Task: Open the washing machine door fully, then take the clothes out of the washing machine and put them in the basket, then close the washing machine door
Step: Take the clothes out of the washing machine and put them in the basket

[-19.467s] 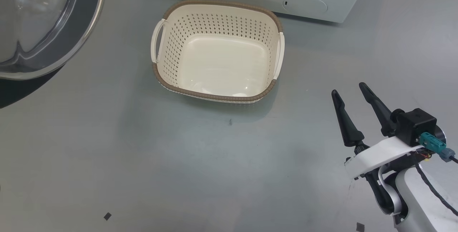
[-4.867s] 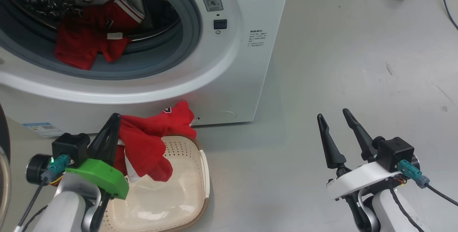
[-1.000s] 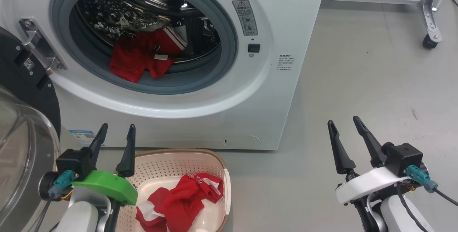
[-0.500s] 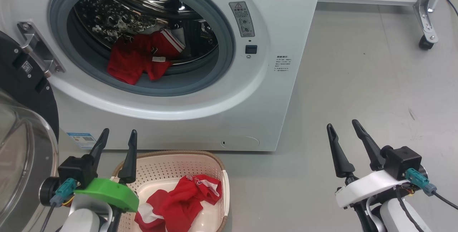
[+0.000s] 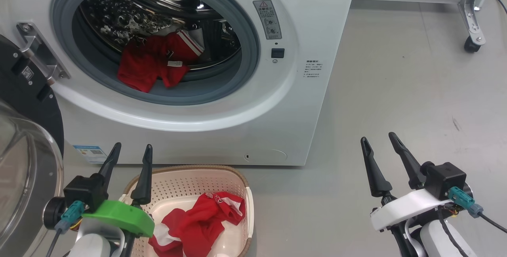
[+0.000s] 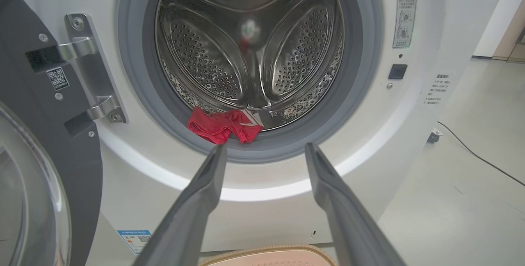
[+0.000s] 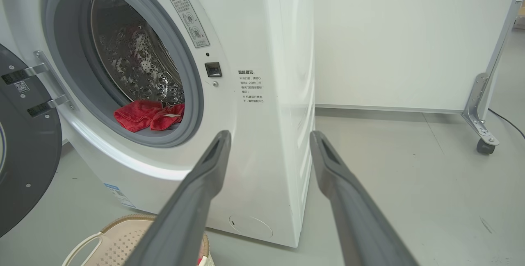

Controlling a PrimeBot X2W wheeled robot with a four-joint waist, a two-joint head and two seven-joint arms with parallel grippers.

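The white washing machine (image 5: 309, 23) stands with its door (image 5: 23, 138) swung wide open at the left. Red clothes (image 5: 152, 61) lie at the drum's front lip, also seen as clothes (image 6: 223, 124) and clothes (image 7: 147, 115). Another red garment (image 5: 198, 223) lies in the cream basket (image 5: 190, 172) on the floor below the opening. My left gripper (image 5: 131, 149) hovers open and empty over the basket's left rim, pointing at the drum (image 6: 250, 53). My right gripper (image 5: 378, 138) is open and empty, off to the machine's right over the floor.
Grey floor (image 5: 416, 82) spreads to the right of the machine. A metal leg with a caster (image 5: 473, 43) stands at the far right, beside a white wall panel (image 7: 410, 36). A cable (image 6: 475, 155) runs across the floor.
Over the last second almost nothing moved: the head view drifted slightly and both grippers stayed open and in place. Earlier, my left gripper held a red garment over the basket; it now lies inside.
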